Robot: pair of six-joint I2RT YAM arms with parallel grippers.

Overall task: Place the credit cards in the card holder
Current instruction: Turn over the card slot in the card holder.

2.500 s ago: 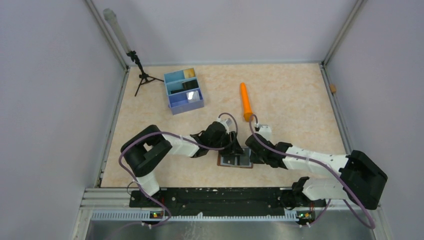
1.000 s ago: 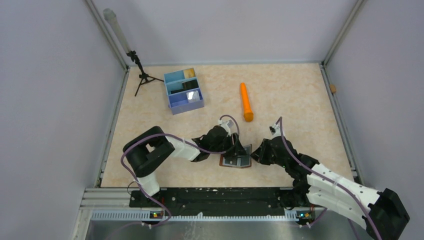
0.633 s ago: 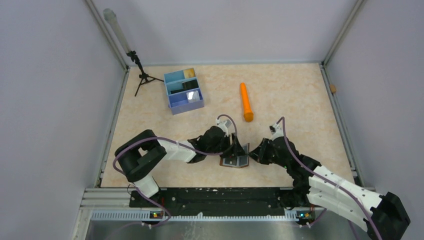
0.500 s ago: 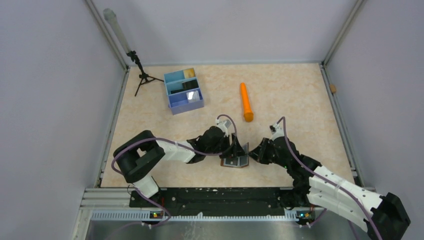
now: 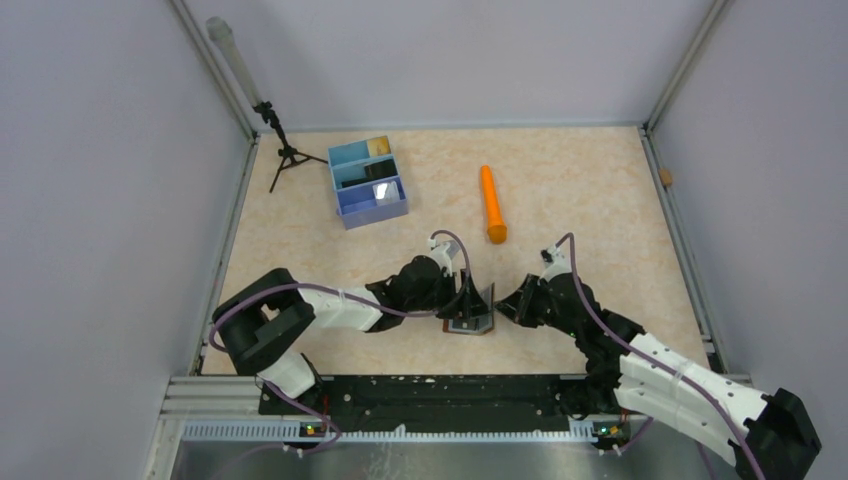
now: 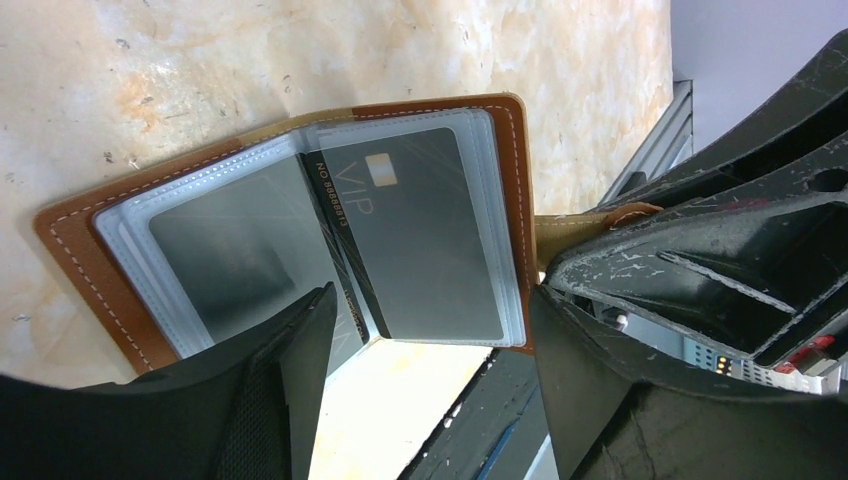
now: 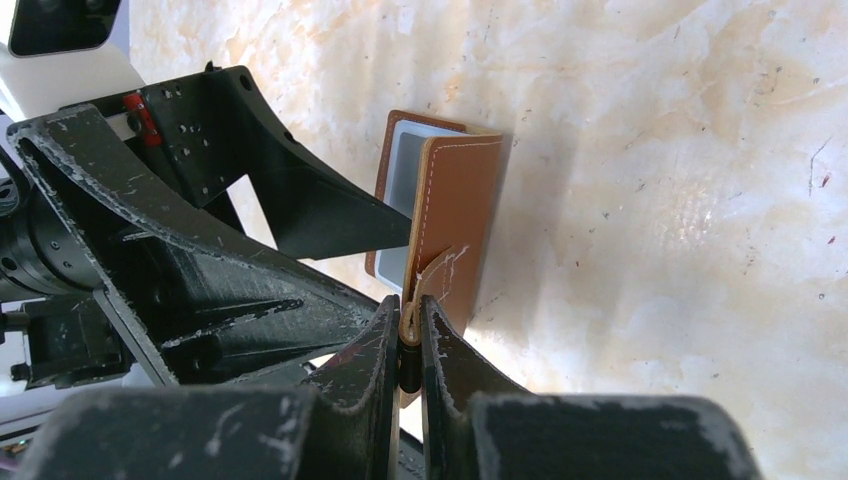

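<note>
Left wrist view is showing the card holder (image 6: 72,250) lying part-open on the worktop (image 6: 200,60) with its clear sleeves facing up. A dark card (image 6: 425,240) marked VIP is sitting in the sleeve on one half, and a grey card (image 6: 225,250) is sitting in the sleeve on the other half. The left tool (image 6: 430,320) is hanging over the card holder with its fingers spread wide, one on each side of it, gripping nothing. The right tool (image 7: 410,335) is pinching the snap tab (image 7: 435,275) at the card holder's edge, fingers pressed together on it, and is holding that leather half raised off the worktop. A blue tray (image 5: 375,212) is standing well apart from the card holder, beyond it and to the left. It is holding a tan-gold card (image 5: 381,148) in the compartment farthest from the card holder, a black card (image 5: 378,168) in the middle one and a pale silvery card (image 5: 387,192) in the nearest. An orange stick (image 5: 491,203) is lying beyond the card holder, apart from it.
</note>
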